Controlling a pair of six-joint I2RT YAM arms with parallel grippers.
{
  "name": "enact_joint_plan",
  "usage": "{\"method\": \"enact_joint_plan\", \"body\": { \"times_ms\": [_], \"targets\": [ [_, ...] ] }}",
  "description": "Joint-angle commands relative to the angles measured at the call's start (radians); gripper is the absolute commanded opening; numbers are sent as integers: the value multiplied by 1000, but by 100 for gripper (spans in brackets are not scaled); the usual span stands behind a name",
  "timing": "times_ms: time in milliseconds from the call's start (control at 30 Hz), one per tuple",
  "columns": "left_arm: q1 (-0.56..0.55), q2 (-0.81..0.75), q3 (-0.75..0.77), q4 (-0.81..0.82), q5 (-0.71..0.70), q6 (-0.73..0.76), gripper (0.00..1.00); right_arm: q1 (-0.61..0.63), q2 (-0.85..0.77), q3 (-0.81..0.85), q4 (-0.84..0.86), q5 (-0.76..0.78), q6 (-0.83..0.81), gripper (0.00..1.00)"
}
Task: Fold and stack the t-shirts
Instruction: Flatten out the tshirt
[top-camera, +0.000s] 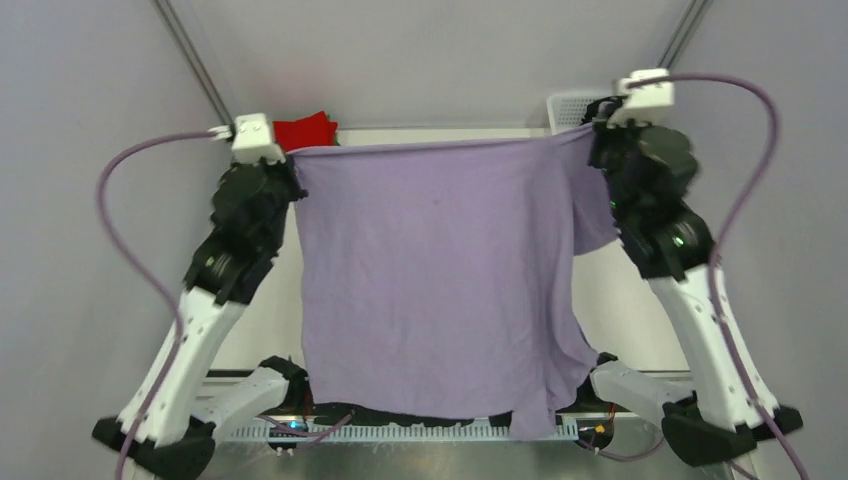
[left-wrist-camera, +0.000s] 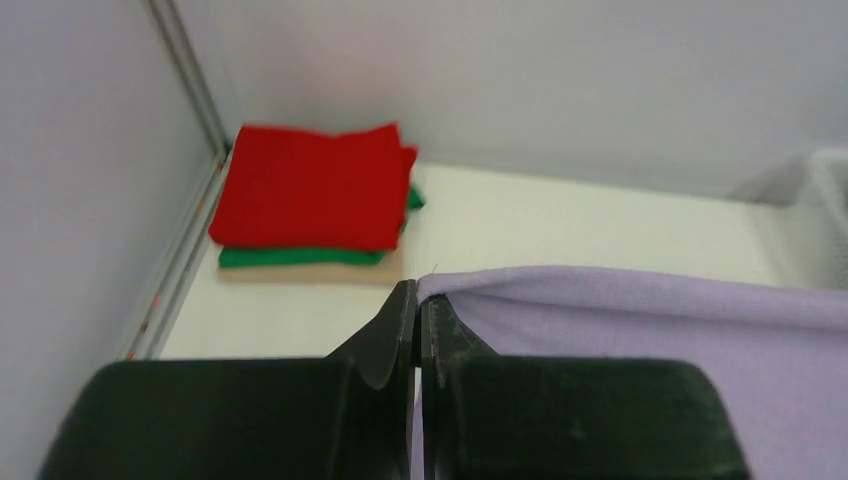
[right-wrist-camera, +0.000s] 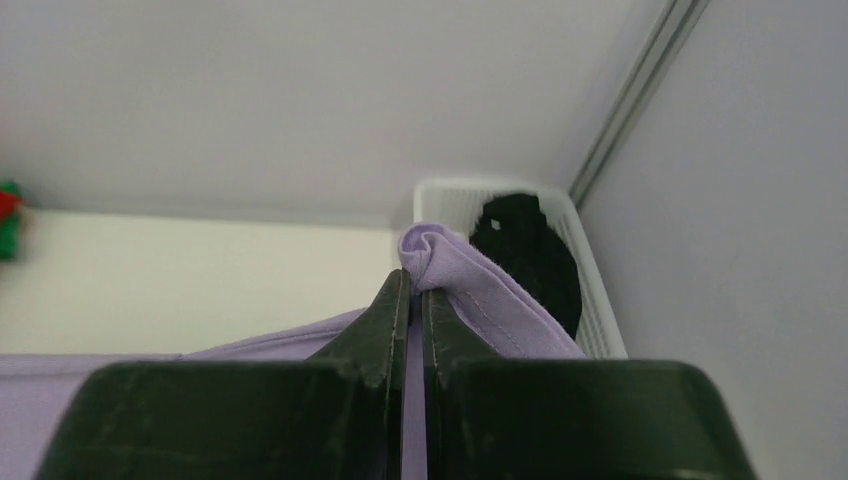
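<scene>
Hanging mid-frame in the top view, the lavender t-shirt (top-camera: 440, 280) spans left gripper (left-wrist-camera: 417, 298) to right gripper (right-wrist-camera: 414, 288), both jaws clenched on thin top-edge pinches. Risk: a corner slipping free, or the trailing hem snagging at the bench (left-wrist-camera: 560, 220) edge, bottom of frame.

Plain grey walls (top-camera: 430, 50), metal corner rails (top-camera: 195, 60), cream tabletop (left-wrist-camera: 560, 220), white lattice basket (top-camera: 568, 106) in the far right corner

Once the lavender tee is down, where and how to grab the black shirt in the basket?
Probably pinch the raised crumpled bunch of the black shirt, coming straight down from above: the white basket walls it in sideways, and only its open top leaves cloth exposed.
</scene>
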Motion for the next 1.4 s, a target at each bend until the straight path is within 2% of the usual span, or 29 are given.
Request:
{"method": "enact_joint_plan", "body": {
  "times_ms": [0, 67, 100, 167, 200, 233, 267, 300, 333, 367, 400, 433, 500, 600, 800, 1000, 1167, 1367],
  "targets": [
    [185, 254, -72, 16, -45, -104, 0, -13, 213, -160, 131, 193, -22, 5],
    [244, 413, -54, 21, -20, -135, 0, -12, 349, -187, 166, 157, 18, 8],
    [260, 495, -28, 24, -27, -140, 3, -13, 396, -187, 189, 137, 29, 8],
    [289, 668, 58, 5, -34, -155, 27, -12, 557, -126, 224, 75, 57, 9],
    [299, 748, 139, -20, -31, -165, 32, -12, 678, -95, 229, 52, 77, 12],
    [308, 847, 199, -48, -32, -178, 43, -13, 733, -19, 235, 53, 88, 14],
    [314, 909, 270, -87, -33, -192, 61, -13, 848, 25, 234, 61, 101, 19],
    [318, 966, 342, -157, -29, -208, 79, -12, 898, 130, 204, 66, 104, 27],
    [318, 1008, 408, -215, -25, -223, 95, -12, 992, 190, 136, 67, 108, 51],
    [318, 1033, 454, -248, -10, -230, 99, -12, 1030, 282, 106, 69, 112, 70],
    [318, 1041, 471, -259, 12, -231, 99, -12, 1076, 314, 55, 66, 114, 77],
    [318, 1035, 467, -260, 37, -233, 99, -13, 1084, 334, 44, 53, 117, 91],
    [317, 995, 421, -253, 90, -251, 99, -12, 1055, 269, 57, 30, 134, 99],
    [310, 906, 288, -221, 213, -290, 100, -12, 921, 118, 124, -16, 183, 96],
    [273, 707, -69, -119, 511, -365, 99, -14, 682, -265, 125, -170, 325, 95],
    [213, 534, -373, -12, 674, -435, 100, -14, 524, -513, 40, -263, 446, 95],
    [193, 508, -508, 30, 688, -441, 100, -14, 472, -632, 5, -291, 490, 95],
    [218, 667, -490, 33, 621, -481, 100, -30, 586, -613, 30, -233, 532, 95]
  ]
}}
